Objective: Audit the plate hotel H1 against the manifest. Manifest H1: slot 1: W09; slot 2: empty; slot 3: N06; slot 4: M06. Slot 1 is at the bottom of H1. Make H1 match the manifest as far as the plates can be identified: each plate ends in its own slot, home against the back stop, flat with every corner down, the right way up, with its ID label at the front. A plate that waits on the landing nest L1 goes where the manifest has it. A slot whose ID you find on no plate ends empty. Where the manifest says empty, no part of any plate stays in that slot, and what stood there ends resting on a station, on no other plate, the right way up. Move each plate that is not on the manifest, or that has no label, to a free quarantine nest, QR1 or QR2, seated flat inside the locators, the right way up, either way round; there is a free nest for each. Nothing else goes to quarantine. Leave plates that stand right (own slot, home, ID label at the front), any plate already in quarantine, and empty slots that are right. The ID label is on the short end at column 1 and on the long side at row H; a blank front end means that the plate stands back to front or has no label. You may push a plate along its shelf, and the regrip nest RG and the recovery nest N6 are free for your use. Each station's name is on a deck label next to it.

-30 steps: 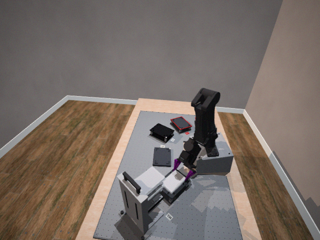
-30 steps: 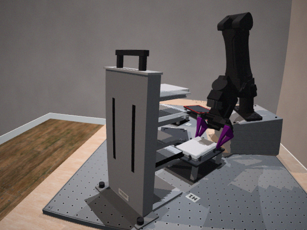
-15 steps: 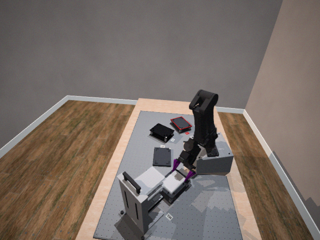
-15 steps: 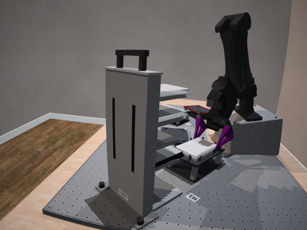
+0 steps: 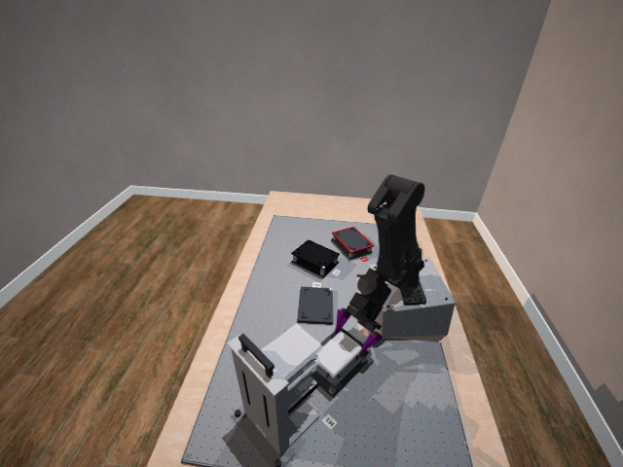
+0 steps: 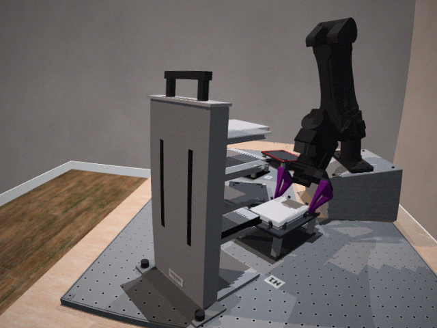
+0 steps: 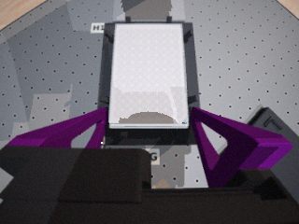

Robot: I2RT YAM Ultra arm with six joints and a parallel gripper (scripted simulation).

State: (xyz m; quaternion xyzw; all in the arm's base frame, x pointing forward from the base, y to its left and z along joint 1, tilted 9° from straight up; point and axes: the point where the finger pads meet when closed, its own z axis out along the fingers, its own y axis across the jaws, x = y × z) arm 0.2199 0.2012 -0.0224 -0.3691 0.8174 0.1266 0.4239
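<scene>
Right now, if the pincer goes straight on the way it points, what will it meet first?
Probably the white plate on its black stand. The open pincer points down at the plate's near end, one purple finger on each side; exact depth is unclear.

A small white deck label (image 6: 274,281) lies flat on the perforated worktop (image 6: 335,282) in front of the plate hotel (image 6: 183,197). In the exterior view it reads "H1", seen upside down. In the wrist view the same label (image 7: 97,28) shows "H1", partly cut by the dark nest (image 7: 105,70).

Another white label (image 7: 152,157) lies below this nest in the wrist view; only a "G" shows. The plaque on the hotel's base (image 6: 175,277) and the other deck labels (image 5: 336,272) are too small to read.
</scene>
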